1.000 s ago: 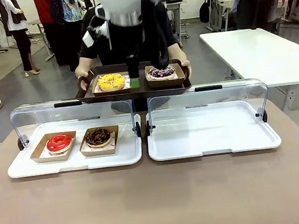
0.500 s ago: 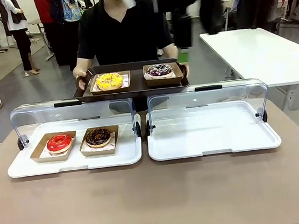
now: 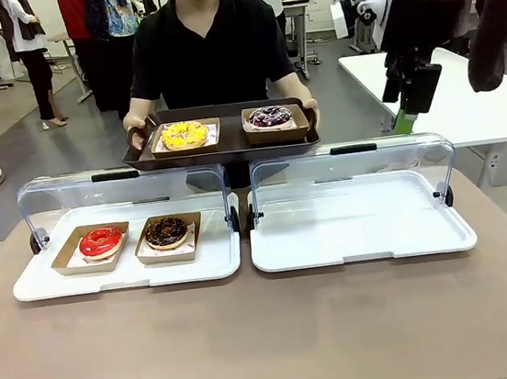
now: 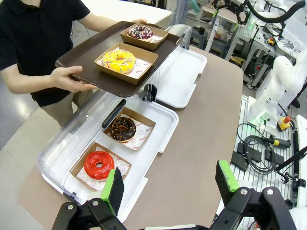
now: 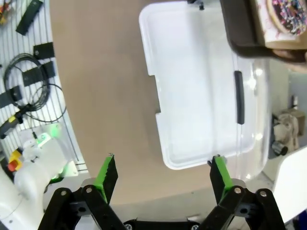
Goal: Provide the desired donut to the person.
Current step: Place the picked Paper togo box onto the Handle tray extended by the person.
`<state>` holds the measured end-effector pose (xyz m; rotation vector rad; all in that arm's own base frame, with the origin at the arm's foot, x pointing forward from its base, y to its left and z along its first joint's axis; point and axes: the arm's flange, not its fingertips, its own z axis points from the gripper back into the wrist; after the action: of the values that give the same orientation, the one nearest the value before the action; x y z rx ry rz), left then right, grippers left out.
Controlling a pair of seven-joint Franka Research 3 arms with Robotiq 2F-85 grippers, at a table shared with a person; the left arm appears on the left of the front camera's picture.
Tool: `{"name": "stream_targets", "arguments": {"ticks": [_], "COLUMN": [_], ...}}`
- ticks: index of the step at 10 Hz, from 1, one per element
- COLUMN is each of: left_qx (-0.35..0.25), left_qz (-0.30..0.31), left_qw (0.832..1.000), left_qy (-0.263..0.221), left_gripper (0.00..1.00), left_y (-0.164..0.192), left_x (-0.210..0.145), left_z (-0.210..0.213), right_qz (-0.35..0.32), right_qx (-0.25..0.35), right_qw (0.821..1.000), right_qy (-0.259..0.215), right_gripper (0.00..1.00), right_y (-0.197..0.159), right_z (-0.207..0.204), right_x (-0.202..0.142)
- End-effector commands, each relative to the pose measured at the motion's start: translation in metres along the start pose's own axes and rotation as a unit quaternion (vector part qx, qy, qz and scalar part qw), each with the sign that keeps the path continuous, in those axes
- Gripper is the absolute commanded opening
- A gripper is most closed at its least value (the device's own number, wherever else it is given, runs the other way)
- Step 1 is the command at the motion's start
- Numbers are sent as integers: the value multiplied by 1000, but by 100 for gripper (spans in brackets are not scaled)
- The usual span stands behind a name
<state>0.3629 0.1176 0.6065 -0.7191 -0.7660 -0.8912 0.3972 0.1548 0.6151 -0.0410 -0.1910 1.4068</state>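
Your right claw (image 3: 407, 106) hangs high above the far right corner of the right white tray (image 3: 363, 248), its green pads spread wide with nothing between them; from its own wrist camera, that claw (image 5: 163, 175) looks down on the same tray (image 5: 192, 62). Your left claw (image 4: 170, 184) is also wide and empty, raised over the table (image 4: 201, 139) on the near side of the left white tray (image 4: 158, 139).

The person (image 3: 209, 52) stands behind both trays, holding a brown serving tray (image 3: 221, 149) level above their raised clear lids. On it sit a yellow donut (image 3: 184, 135) and, to its right, a dark sprinkled donut (image 3: 270, 116), each in a cardboard box. In the left white tray (image 3: 125, 272) lie a red donut (image 3: 101, 241) and a chocolate donut (image 3: 166, 231), side by side, also boxed.
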Motion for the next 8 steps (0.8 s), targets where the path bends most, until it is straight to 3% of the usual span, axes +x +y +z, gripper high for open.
{"name": "stream_targets", "arguments": {"ticks": [1,8], "left_qx": [-3,-3], "left_qz": [0,0], "left_qw": [1000,1000], "left_qy": [-4,-4], "left_gripper": [100,100], "left_y": [-1,-1], "left_x": [1,1], "left_z": [2,2], "right_qz": [3,0], "right_qx": [-11,0], "right_qw": [1000,1000], "right_qy": [-2,0], "right_gripper": [100,100], "right_y": [-8,0], "right_z": [-13,0], "right_x": [5,0]}}
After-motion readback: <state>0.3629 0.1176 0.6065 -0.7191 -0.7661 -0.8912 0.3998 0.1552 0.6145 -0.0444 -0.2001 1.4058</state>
